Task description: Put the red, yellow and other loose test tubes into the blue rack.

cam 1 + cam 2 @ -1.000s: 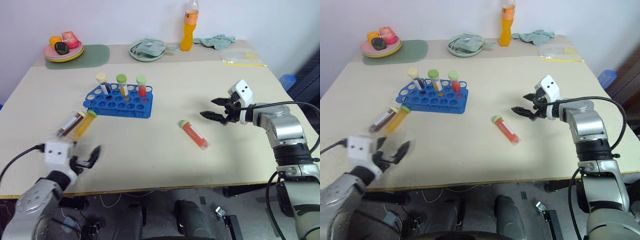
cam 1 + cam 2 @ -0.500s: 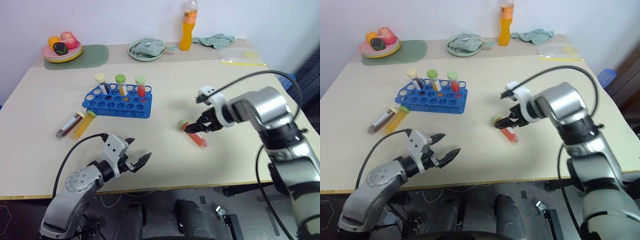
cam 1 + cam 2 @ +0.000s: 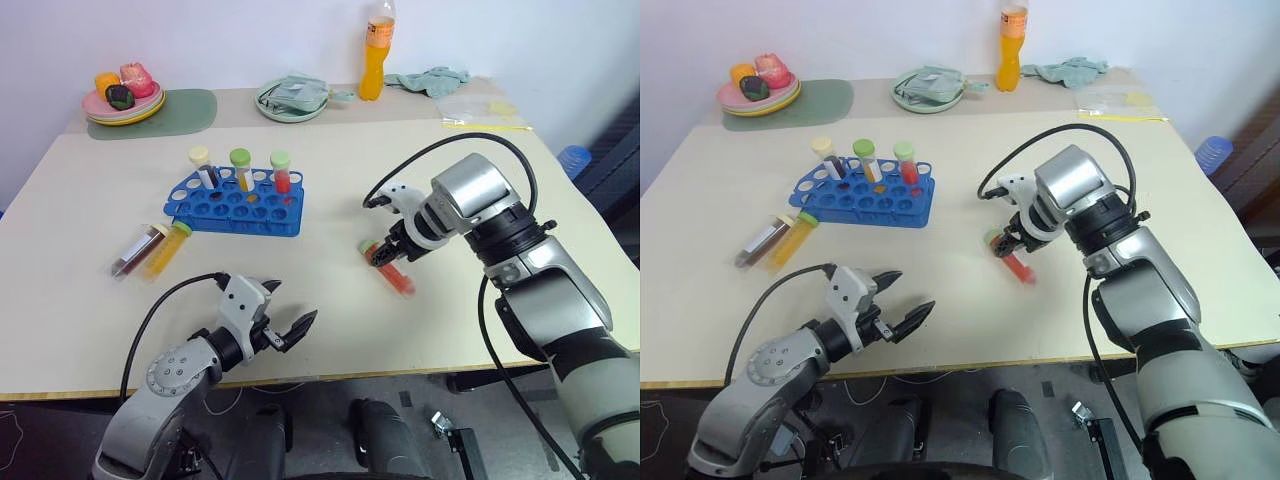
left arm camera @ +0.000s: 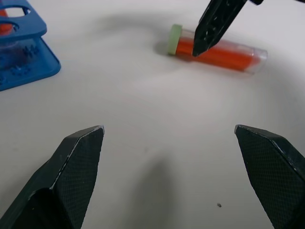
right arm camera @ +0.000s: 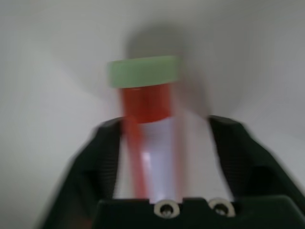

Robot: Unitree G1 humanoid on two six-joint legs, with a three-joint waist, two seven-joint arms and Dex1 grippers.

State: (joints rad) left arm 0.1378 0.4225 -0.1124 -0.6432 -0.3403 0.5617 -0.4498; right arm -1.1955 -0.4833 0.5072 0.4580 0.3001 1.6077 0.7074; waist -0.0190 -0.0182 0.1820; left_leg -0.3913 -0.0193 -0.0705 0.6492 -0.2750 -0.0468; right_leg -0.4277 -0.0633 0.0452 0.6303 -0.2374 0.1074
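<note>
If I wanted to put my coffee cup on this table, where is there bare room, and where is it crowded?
The widest bare patch lies between the blue rack and the right gripper at the red tube. The table's left side, behind the two loose tubes, is bare too. Crowded: the back edge, with plates, bottle and cloths.

Two black fingers [image 4: 76, 167] are spread wide over the pale table [image 4: 143, 119]. Beyond, a red tube [image 4: 217, 50] is met by another black gripper [image 4: 217, 24]; a blue rack [image 4: 24, 52] is seen aside.

An orange drink bottle [image 3: 377, 62], a fruit plate [image 3: 124, 103] on a green mat [image 3: 190, 108], and cloths [image 3: 431, 80] line the table's [image 3: 330, 330] far edge
</note>
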